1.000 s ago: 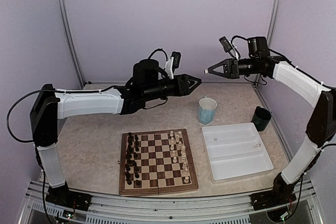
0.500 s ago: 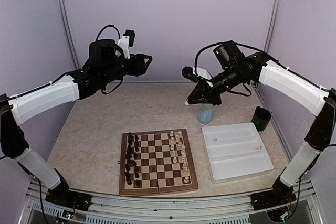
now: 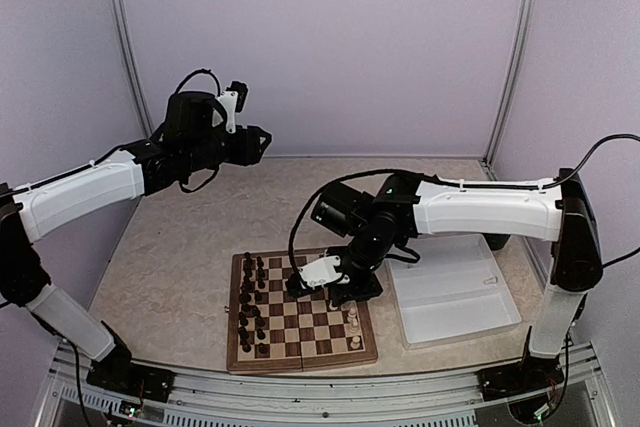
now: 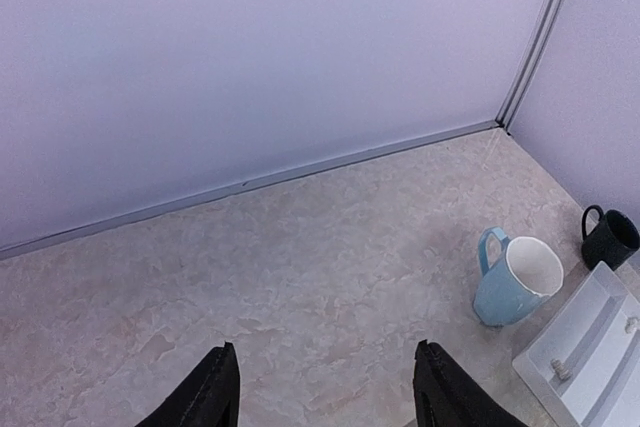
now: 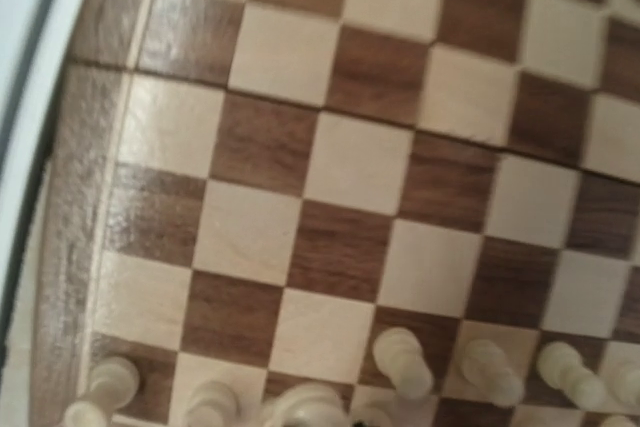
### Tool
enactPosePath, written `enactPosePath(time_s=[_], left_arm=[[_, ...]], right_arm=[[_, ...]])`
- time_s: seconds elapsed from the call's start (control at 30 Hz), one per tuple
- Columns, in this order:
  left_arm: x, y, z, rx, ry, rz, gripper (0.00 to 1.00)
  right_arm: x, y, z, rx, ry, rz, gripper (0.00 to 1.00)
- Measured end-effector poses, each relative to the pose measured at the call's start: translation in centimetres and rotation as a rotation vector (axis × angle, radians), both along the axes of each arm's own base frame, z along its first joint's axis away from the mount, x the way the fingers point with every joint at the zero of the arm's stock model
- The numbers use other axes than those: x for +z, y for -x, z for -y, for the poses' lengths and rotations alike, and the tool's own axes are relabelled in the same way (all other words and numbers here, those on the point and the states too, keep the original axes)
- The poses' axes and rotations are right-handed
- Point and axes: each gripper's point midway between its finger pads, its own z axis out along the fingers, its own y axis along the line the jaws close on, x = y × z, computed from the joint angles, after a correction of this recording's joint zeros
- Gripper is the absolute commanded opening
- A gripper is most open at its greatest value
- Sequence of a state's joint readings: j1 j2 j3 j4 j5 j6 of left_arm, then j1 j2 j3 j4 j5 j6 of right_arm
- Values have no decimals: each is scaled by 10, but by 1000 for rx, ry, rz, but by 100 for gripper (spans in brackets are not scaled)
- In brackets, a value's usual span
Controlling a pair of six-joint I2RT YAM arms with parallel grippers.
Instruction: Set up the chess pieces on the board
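Right arm low over the board, left arm raised and off to the side.

Top view: the board (image 3: pixel 300 319) lies at 6 o'clock on the tabletop (image 3: pixel 200 237), with dark pieces (image 3: pixel 250 297) down its 9 o'clock side and cream chess pieces (image 3: pixel 352 319) on its 3 o'clock side. The right gripper (image 3: pixel 338 290) hangs just above those cream pieces, and I cannot tell how its jaws stand. A white tray (image 3: pixel 455 292) sits just beside the board at 3 o'clock. The left gripper (image 3: pixel 262 139) is high at 10 o'clock.
Left wrist view: the left gripper (image 4: pixel 328 387) is spread apart and holds nothing; a blue mug (image 4: pixel 515 282) and a black cup (image 4: pixel 610 237) stand at 3 o'clock.
Right wrist view: checks fill the frame, with cream pieces along 6 o'clock.
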State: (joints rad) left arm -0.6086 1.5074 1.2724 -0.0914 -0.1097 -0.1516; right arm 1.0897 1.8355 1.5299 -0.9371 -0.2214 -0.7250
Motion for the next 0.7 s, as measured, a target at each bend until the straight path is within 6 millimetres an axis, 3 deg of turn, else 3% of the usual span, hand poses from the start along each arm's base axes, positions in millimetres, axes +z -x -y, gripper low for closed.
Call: enactPosePath(time_s=[0.13, 0.4, 0.7], left_arm=[[14, 5, -3, 0, 18, 25, 59], [14, 5, -4, -1, 17, 23, 60], [15, 7, -3, -8, 19, 22, 59]], right_arm=[[-19, 6, -1, 19, 68, 33, 5], [-51, 5, 3, 25, 177, 62, 6], [-64, 0, 5, 15, 219, 80, 7]])
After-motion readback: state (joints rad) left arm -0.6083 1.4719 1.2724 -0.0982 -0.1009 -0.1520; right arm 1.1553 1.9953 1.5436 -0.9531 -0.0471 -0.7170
